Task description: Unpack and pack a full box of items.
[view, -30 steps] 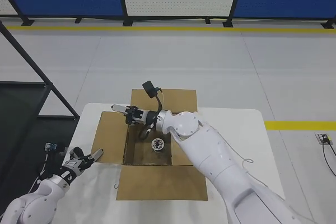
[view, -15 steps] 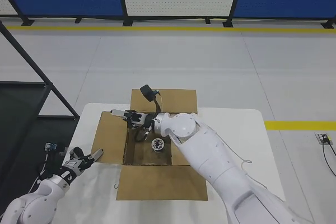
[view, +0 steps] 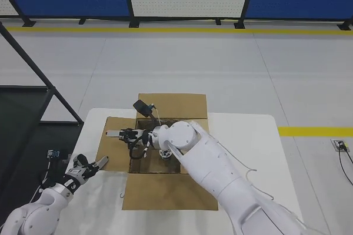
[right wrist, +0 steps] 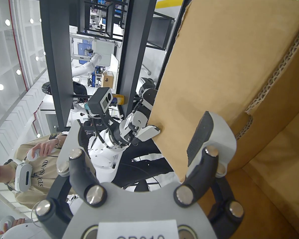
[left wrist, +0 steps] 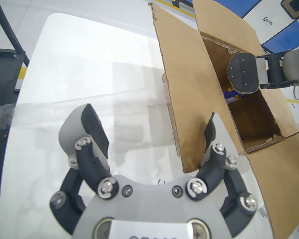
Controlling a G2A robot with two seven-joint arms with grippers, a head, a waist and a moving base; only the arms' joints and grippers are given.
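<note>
An open cardboard box (view: 155, 167) stands on the white table (view: 247, 147) with its flaps spread. Inside it lie a small white round item (view: 165, 153) and a blue item (left wrist: 230, 95). My right gripper (view: 110, 133) hovers over the box's left flap (view: 116, 150), open, and the flap's edge (right wrist: 164, 115) runs between its fingers. My left gripper (view: 94, 160) stands open at that flap's near outer corner (left wrist: 189, 160), which sits close to one finger (left wrist: 210, 130). The right gripper's pad (left wrist: 241, 79) shows over the box mouth.
A black metal frame (view: 23, 76) stands off the table's left side. The near flap (view: 170, 191) and far flap (view: 176, 104) lie flat. Bare table (left wrist: 77, 63) stretches left of the box.
My right gripper has swung left from the box's back left corner to over the left flap. The left arm has kept still.
</note>
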